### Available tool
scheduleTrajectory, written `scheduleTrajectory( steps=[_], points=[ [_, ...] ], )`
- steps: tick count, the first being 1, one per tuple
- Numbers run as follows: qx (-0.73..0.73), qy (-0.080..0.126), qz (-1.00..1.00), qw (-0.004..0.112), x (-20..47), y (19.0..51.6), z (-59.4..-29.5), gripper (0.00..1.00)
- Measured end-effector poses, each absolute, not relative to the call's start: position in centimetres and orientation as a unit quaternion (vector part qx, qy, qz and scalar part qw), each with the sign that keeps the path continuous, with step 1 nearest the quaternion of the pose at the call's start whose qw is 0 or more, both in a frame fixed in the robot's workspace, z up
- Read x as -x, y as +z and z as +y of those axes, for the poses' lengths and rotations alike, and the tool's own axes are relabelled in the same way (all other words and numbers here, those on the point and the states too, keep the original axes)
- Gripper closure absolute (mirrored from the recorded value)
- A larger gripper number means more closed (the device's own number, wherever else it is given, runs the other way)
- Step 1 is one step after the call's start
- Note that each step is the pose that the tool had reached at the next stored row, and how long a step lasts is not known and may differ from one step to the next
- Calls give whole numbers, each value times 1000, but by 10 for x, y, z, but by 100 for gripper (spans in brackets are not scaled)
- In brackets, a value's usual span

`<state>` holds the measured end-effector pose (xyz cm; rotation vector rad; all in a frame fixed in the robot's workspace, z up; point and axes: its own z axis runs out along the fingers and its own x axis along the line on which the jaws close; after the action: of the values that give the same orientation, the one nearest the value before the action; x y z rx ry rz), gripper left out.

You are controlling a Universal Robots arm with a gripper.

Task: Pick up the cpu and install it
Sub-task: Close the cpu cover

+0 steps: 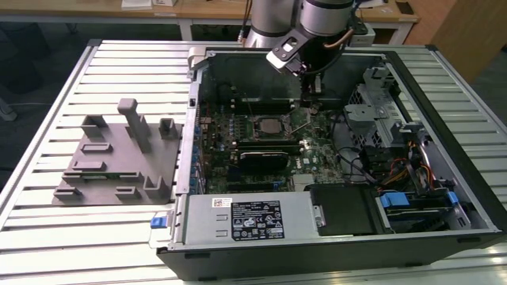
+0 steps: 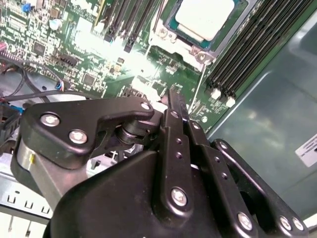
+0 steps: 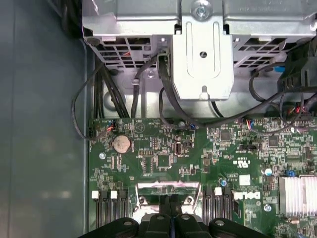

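1. The gripper (image 2: 174, 96) hangs inside the open computer case (image 1: 443, 77), just above the motherboard (image 2: 64, 44). In both wrist views its fingers are pressed together with no gap, and nothing shows between them. Something very thin pinched at the tips could escape notice.
2. A thin metal lever (image 2: 197, 84) runs from a corner of the socket (image 2: 173, 47) toward the fingertips and ends just beside them. I cannot tell whether they touch.
3. The cpu (image 2: 204, 17) already lies flat in that socket, silvery top up and framed by metal. From the gripper it sits near, toward the exterior view's left and a little closer to that camera.
4. The chip is square, so it has no long axis. Its edges run parallel to the memory slots (image 2: 237, 64) flanking the socket on two sides.
5. The space straight above the socket is open. The slots hem it in sideways, the case's back wall (image 2: 267, 129) stands close behind the gripper, and the drive cage (image 1: 372, 113) and cables (image 1: 357, 163) crowd the exterior view's right.
6. The grey fixture (image 1: 111, 160) stands well apart, outside the case.
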<state>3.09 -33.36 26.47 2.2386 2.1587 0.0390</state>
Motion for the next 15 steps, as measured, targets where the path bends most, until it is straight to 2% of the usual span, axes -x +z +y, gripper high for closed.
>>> scheduleTrajectory(
  steps=[15],
  points=[
    [-720,13,694,16,-53,262,-333,89]
  ],
)
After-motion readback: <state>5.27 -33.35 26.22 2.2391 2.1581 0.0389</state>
